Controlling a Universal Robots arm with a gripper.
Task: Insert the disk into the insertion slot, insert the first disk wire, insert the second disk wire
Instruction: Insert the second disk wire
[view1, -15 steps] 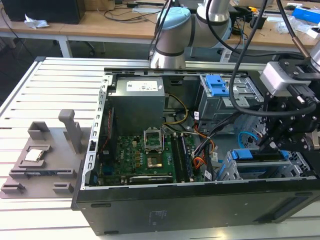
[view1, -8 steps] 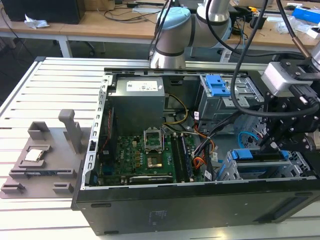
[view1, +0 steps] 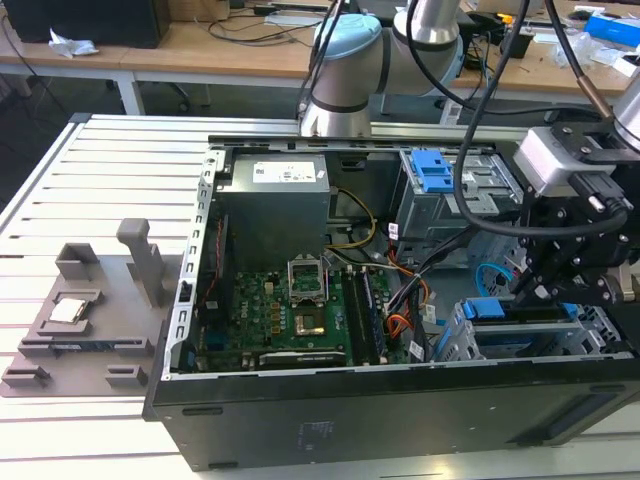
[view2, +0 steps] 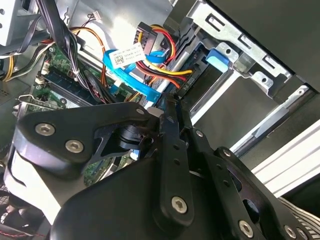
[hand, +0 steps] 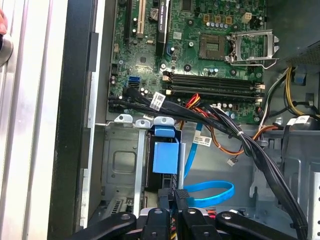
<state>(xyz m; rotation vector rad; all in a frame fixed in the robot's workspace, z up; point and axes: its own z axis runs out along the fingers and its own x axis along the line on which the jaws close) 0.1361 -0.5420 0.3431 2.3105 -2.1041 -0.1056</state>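
The disk sits inside the insertion slot, the low silver cage, with its blue handle facing out. In the exterior view the handle shows in the cage at the case's right. My gripper is at the disk's rear, fingers drawn together at the end of the second disk wire, beside the first disk wire, the red, orange and yellow bundle. The second disk wire, light blue, loops beside the fingers. Its end lies close to the fingertips.
The open case holds the green motherboard, the grey power supply and a taller grey bay with a blue clip. Thick black cables cross above the cage. A grey fixture lies at the exterior view's left.
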